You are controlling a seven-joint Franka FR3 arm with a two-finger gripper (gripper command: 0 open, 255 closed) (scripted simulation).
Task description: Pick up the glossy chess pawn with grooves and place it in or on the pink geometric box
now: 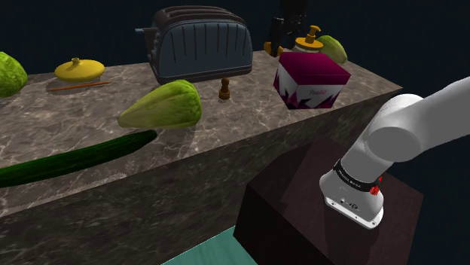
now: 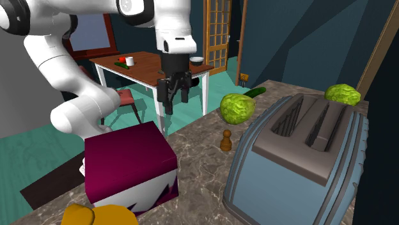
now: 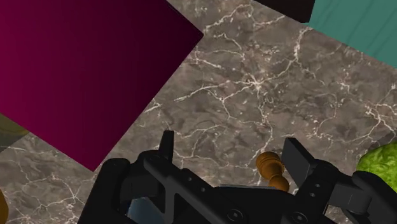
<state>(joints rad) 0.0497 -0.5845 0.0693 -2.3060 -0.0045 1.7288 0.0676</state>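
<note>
While the hand (image 3: 231, 141) hangs above the counter (image 3: 254, 83) near the pawn (image 3: 268, 167), its fingers stand wide apart, empty.

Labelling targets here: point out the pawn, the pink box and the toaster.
pawn (image 2: 226, 141): second exterior view, its body.
pink box (image 1: 315, 70): shoulder view, its top face.
toaster (image 1: 203, 45): shoulder view, its long side.

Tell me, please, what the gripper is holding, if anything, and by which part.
Nothing: the gripper is open, its fingers apart and touching nothing, and the brown pawn stands untouched on the counter.
</note>
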